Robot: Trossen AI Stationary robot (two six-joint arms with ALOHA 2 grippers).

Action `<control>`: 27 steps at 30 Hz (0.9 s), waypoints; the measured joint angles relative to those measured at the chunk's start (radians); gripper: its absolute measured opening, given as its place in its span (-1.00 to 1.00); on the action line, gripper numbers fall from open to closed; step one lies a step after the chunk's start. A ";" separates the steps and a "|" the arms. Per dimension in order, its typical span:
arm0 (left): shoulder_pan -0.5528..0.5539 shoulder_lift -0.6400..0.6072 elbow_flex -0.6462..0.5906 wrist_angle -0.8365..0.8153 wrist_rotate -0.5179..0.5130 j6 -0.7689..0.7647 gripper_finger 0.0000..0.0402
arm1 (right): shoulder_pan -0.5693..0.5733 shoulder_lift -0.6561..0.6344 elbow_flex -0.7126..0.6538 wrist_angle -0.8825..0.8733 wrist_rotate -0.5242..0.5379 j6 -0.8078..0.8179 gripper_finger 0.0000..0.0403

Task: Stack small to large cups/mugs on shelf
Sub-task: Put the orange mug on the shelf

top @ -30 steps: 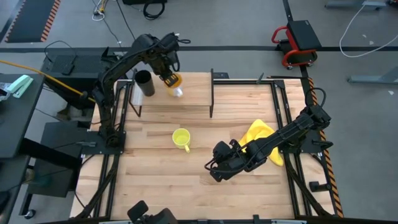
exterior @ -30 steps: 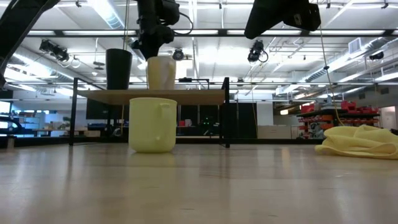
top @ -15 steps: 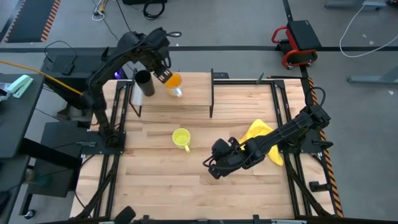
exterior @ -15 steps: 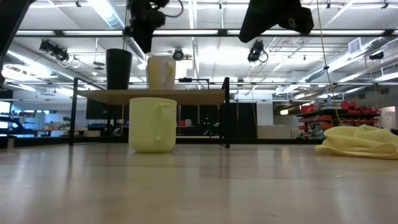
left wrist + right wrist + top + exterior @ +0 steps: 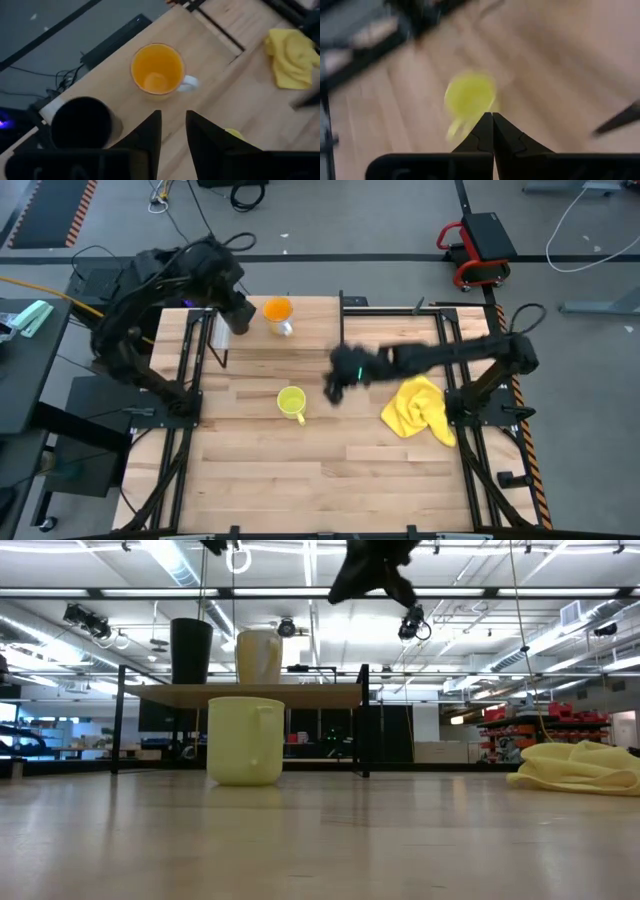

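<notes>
Yellow-green mug blurred beneath closed right pincer, left pincer slightly parted, empty.

Both arms are dark, jointed, matte black; the right arm shows a small green light; black cabling loops off its base.

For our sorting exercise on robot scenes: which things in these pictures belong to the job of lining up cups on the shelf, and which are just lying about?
Belonging to the job:
black cup, on the shelf
orange cup, on the shelf
yellow-green cup, on the tabletop
shelf
right claw, shut, above the yellow-green cup
left claw, open

Just lying about:
yellow cloth
red and black cart on the floor
</notes>
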 joint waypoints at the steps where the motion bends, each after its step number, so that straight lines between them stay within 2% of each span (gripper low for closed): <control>1: -0.022 -0.011 0.000 0.000 -0.010 -0.021 -0.54 | -0.046 -0.018 0.000 0.031 -0.029 -0.023 -0.99; 6: -0.143 -0.019 0.000 0.001 -0.052 -0.064 -0.60 | -0.248 -0.034 0.002 0.195 -0.238 -0.105 -0.99; 11: -0.263 -0.009 0.000 0.001 -0.070 -0.041 -0.64 | -0.355 0.008 0.001 0.227 -0.312 -0.106 -1.00; 14: -0.330 -0.010 -0.035 0.007 -0.148 -0.040 -0.65 | -0.381 0.042 0.000 0.309 -0.379 -0.106 -1.00; 18: -0.386 -0.022 -0.160 0.002 -0.271 -0.058 -0.63 | -0.398 0.080 0.000 0.393 -0.393 -0.105 -1.00; 22: -0.409 -0.056 -0.327 0.035 -0.290 -0.129 -0.63 | -0.423 0.088 0.000 0.413 -0.414 -0.128 -1.00; 27: -0.420 -0.094 -0.540 0.219 -0.331 -0.275 -0.68 | -0.462 0.088 0.000 0.411 -0.448 -0.183 -1.00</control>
